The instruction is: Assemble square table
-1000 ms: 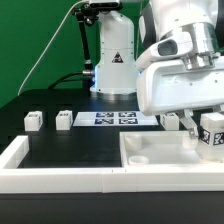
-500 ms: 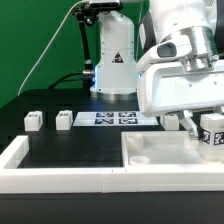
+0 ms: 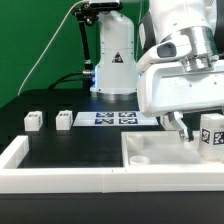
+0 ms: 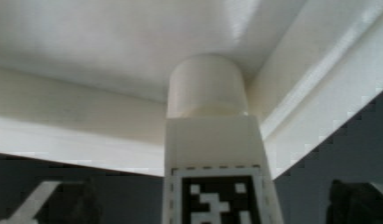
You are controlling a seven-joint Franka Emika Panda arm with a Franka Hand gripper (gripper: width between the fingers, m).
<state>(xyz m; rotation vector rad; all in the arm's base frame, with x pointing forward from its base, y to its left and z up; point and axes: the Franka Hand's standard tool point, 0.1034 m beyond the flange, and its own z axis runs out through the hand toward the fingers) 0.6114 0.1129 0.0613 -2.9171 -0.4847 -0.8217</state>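
White plastic fills the wrist view. A leg [image 4: 213, 110] with a rounded end stands right in a corner of the square top [image 4: 81, 60], and its black-and-white tag [image 4: 216, 203] faces the camera. The tool [image 4: 202, 198] is spread wide. Its dark fingers [image 4: 42, 203] sit off to either side with a clear gap to the leg, so it has nothing in its grip.

In the exterior view the square top [image 3: 165, 148] lies on the black tabletop [image 3: 70, 145] at the exterior view's right. The leg [image 3: 211, 135] is at its near right corner and looks about upright. One finger [image 3: 182, 127] hangs just beside it without touching. Over at the exterior view's left, a loose leg [image 3: 33, 120] and a second loose leg [image 3: 65, 119] wait well apart from the top, with the marker board [image 3: 112, 118] between them and the arm.

My read is that this is the bit where the leg gets seated in its corner. To do it well I'd keep the tool centred on the leg and close squarely on the shaft above the tag. Then turn without leaning on it, since a tilted leg will likely bind. If it's backing off instead, go straight up so neither finger clips the leg. I can't tell whether the leg is fully seated.
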